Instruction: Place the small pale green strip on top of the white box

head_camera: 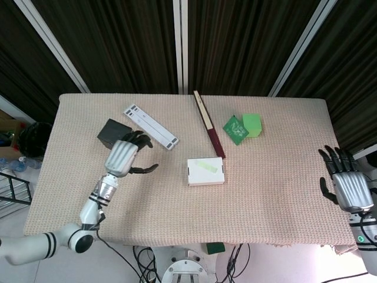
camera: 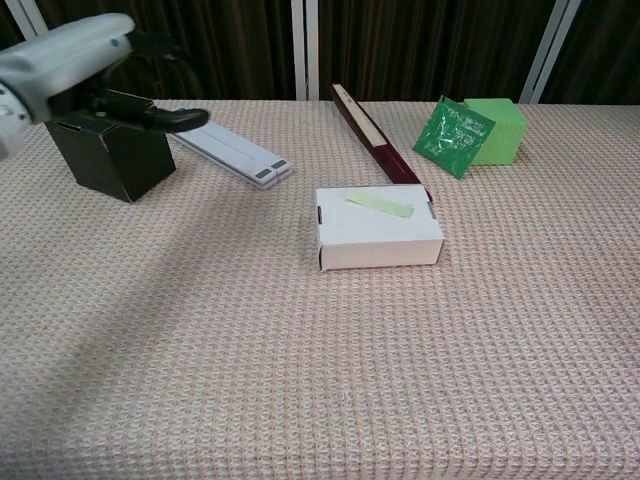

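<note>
The small pale green strip (head_camera: 207, 166) (camera: 380, 205) lies flat on top of the white box (head_camera: 205, 176) (camera: 380, 244) in the middle of the table. My left hand (head_camera: 123, 157) (camera: 75, 55) hovers well to the left of the box, near the black cube, fingers spread and holding nothing. At the table's right edge my right hand (head_camera: 346, 184) shows only in the head view, fingers apart and empty.
A black cube (head_camera: 115, 133) (camera: 110, 150) sits at the left, a white flat bar (head_camera: 150, 126) (camera: 230, 152) beside it. A dark red stick (head_camera: 208, 122) (camera: 377, 146) lies behind the box. A green packet (head_camera: 235, 130) (camera: 453, 137) leans on a green block (head_camera: 253, 124) (camera: 497, 130) at the right.
</note>
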{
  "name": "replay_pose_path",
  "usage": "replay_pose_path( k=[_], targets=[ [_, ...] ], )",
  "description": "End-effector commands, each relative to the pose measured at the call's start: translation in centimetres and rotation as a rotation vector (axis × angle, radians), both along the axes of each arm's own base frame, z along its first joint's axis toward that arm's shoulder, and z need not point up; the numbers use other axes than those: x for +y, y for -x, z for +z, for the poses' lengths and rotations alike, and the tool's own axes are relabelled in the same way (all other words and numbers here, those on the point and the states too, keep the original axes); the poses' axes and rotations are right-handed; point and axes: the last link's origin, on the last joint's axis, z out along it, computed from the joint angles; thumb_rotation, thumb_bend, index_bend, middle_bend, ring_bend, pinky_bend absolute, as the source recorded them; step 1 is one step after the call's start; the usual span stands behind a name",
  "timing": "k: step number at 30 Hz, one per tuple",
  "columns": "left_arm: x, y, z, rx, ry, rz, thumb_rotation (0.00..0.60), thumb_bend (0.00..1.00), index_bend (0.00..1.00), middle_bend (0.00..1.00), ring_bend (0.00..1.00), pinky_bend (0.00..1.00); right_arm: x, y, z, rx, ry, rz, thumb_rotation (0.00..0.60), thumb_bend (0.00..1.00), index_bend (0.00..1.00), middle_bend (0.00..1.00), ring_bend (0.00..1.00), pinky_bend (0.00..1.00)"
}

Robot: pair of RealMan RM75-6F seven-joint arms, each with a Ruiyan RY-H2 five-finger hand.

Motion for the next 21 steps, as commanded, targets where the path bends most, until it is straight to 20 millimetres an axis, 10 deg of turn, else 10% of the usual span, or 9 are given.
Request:
replay_pose_path(
  k=[1,7,21],
  targets=[
    [-3.3,5.2,3.1,0.037,-0.032,0.153,0.393,0.25,0.38,0.26,0.18,0.28,-1.2,-2.1,-3.4,0.069,-0.182,0.099,0.562,0.87,0.0,0.0,0.0,0.0],
    [-6.3,9.6,5.4,0.022,-0.097,0.24,0.575,0.27,0.39,0.27,0.18,0.27,-2.7,-5.7,-7.9,0.12,-0.346,0.211,0.507,1.0,0.01,0.0,0.0,0.0],
    [-9.2,15.7,8.4,-0.011,-0.183,0.362,0.559,0.29,0.4,0.27,0.17,0.25,-6.9,-10.2,-15.5,0.261,-0.486,0.277,0.558,1.0,0.06,0.0,0.0,0.0]
  ],
)
